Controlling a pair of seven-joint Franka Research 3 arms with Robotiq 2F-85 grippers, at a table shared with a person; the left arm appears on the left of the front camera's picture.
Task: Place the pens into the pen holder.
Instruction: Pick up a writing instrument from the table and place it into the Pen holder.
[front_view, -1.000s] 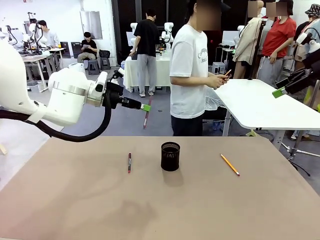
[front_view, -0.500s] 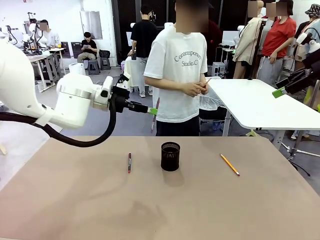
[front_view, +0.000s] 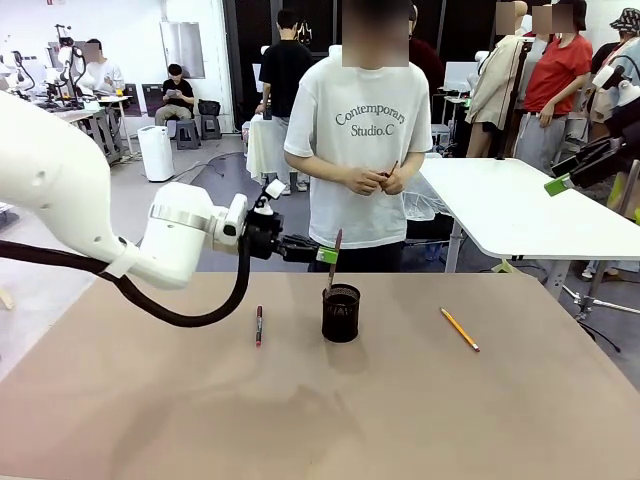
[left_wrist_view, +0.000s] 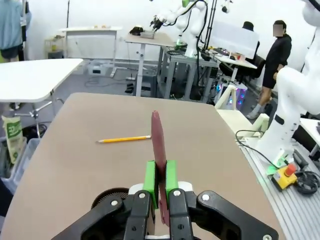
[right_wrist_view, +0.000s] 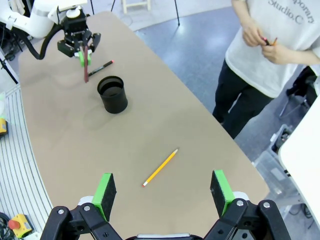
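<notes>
**Pink pen at the holder's rim: line it up before we let go**

Our left gripper (front_view: 327, 255) is clamped on the reddish-pink pen (front_view: 335, 255), green pads pinching it a little above its middle. The pen stands close to upright, leaning a little. In the front view its lower end sits just at the far rim of the pen holder (front_view: 341, 314), the black mesh cup standing near the middle of the surface (front_view: 400, 420), towards the far edge. In the right wrist view, though, the tip looks to hang beside the cup rather than over its mouth, so we judge the pen is not yet centred.

To do this step well, we should shift the gripper until the tip is plainly above the opening. Then we straighten the pen, lower it until the tip is inside the rim, and only then part the fingers. The cup is light, so a tip catching the mesh wall could tip or push it.

The dark red-and-black pen (front_view: 258, 325) lies flat on the left-edge side of the cup. The yellow-orange pencil (front_view: 460, 329) lies well apart from it towards the right edge. Both wait their turn. Our right gripper (right_wrist_view: 165, 187) hangs high off the right edge with its fingers spread wide and holding nothing. A person (front_view: 365, 130) stands at the far edge, hands together and clear of the surface.
</notes>
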